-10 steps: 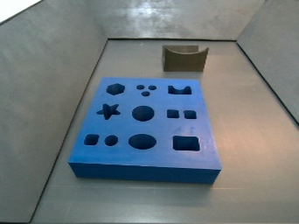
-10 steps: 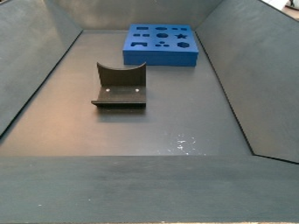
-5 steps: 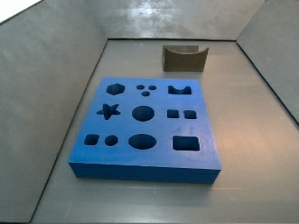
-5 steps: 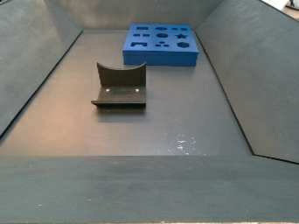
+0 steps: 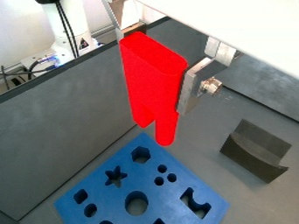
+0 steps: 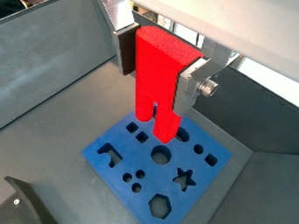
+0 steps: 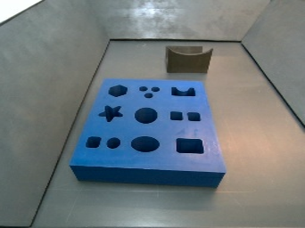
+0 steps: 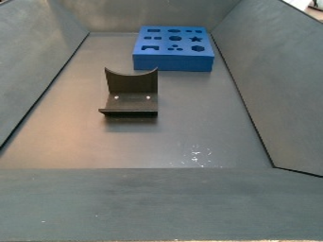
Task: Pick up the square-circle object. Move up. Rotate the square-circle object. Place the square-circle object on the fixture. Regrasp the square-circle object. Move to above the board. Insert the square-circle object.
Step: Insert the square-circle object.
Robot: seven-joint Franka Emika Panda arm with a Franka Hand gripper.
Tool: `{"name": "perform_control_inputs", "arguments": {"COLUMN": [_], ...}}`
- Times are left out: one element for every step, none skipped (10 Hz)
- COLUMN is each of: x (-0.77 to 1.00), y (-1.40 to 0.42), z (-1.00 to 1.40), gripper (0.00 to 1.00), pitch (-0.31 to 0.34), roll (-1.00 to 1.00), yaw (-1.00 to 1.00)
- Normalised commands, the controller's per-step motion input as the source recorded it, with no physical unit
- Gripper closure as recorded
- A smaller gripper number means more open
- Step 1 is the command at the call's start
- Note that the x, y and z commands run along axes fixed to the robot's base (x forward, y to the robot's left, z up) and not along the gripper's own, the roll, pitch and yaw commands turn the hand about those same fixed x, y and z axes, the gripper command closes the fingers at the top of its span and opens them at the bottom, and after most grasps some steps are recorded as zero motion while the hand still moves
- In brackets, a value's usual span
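In both wrist views my gripper (image 5: 158,79) (image 6: 160,70) is shut on the square-circle object (image 5: 149,87) (image 6: 158,83), a tall bright red block. Silver fingers (image 6: 191,86) press its two sides. Its notched, two-lobed end points down and hangs above the blue board (image 5: 103,206) (image 6: 135,153), apart from it. Both side views show the board (image 7: 161,129) (image 8: 173,60) with its shaped holes, and the dark fixture (image 7: 187,59) (image 8: 128,95) with nothing in its curved dip. Neither my gripper nor the red block appears in the side views.
Grey walls enclose the floor on all sides (image 7: 60,98) (image 8: 252,85). The fixture (image 5: 257,149) (image 6: 24,201) stands on the floor away from the board in both wrist views. Bare grey floor (image 8: 151,142) lies between the fixture and the near wall.
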Motion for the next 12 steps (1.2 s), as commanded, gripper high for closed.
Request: {"name": "perform_control_inputs", "arguments": {"x": [0.0, -0.04, 0.0, -0.01, -0.04, -0.09, -0.1, -0.17, -0.17, -0.15, -0.19, -0.17], "y": [-0.24, -0.38, -0.45, -0.47, -0.55, -0.57, -0.6, -0.59, -0.49, -0.31, -0.04, -0.02], "z": [-0.34, -0.47, -0.49, -0.52, -0.51, -0.54, -0.53, -0.55, -0.53, -0.51, -0.54, -0.57], "gripper": [1.0, 1.0, 1.0, 1.0, 1.0, 1.0, 1.0, 1.0, 1.0, 1.0, 1.0, 1.0], "pitch": [-0.029, -0.057, -0.066, -0.039, -0.044, -0.06, -0.083, -0.097, -0.103, -0.123, -0.129, -0.131], "roll": [0.03, 0.07, 0.04, 0.02, 0.04, 0.05, 0.1, 0.13, 0.12, 0.05, 0.0, 0.0], "yaw": [0.0, 0.0, 0.06, 0.19, 0.27, 0.24, 0.19, 0.15, 0.13, 0.05, 0.0, 0.0]}}
